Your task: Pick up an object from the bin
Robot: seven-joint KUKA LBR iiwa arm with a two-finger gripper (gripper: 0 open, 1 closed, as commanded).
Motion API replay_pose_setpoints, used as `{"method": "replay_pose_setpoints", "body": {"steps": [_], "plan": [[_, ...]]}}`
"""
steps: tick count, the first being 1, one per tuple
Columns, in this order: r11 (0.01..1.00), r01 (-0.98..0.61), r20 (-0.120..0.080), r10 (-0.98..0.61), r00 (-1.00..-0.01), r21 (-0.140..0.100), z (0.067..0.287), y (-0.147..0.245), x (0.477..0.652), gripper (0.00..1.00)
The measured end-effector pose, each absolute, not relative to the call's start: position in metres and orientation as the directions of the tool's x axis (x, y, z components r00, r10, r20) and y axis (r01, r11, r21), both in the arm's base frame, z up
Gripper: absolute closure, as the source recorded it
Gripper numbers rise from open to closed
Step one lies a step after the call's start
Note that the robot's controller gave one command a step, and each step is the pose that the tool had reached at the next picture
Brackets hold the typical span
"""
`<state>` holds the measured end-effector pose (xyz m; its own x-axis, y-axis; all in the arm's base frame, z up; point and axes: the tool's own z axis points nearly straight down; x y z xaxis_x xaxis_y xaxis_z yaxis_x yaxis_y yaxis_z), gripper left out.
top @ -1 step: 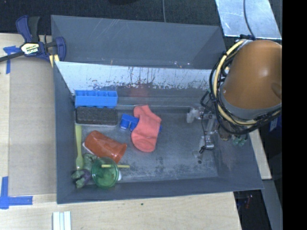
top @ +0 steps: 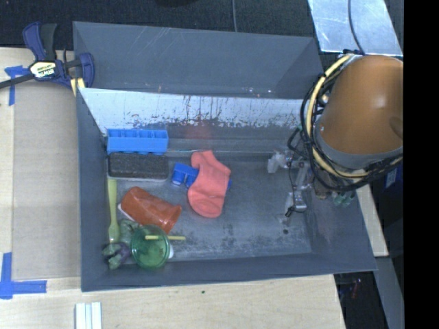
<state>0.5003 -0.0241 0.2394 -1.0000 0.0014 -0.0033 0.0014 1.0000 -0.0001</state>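
The gripper (top: 295, 201) hung low in the right part of the bin (top: 206, 60), over a bare stretch of the grey floor near the right wall. Whether it was open or closed could not be told, for its thin metal parts ran together against the grey. Just above it sat the arm's rounded orange cover (top: 363, 108), ringed with black and yellow cables.

The nearest thing to the gripper was a pink sock (top: 208, 184), lying limp on the floor near the middle of the bin, to the gripper's left in the view and well apart from it. Touching the sock's upper left edge lay a small blue cap (top: 182, 175).

Everything else lay along the left wall. A blue tray with ridges (top: 137, 141) rested at the back, and a dark sponge (top: 137, 164) lay just in front of it. Nearer the front lay an orange-red bottle (top: 149, 209) on its side, with a round green see-through cup below it. A yellow-green stick (top: 112, 208) ran along the wall beside them.
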Motion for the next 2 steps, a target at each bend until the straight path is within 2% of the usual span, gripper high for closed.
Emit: {"method": "replay_pose_setpoints", "body": {"steps": [1, 2], "plan": [[0.999, -0.037, -0.007, -0.037, -0.999, 0.0, 0.223, 0.036, 0.523, 0.0], [1.0, -0.027, -0.009, -0.027, -1.0, 0.002, 0.213, 0.068, 0.54, 0.0]]}}
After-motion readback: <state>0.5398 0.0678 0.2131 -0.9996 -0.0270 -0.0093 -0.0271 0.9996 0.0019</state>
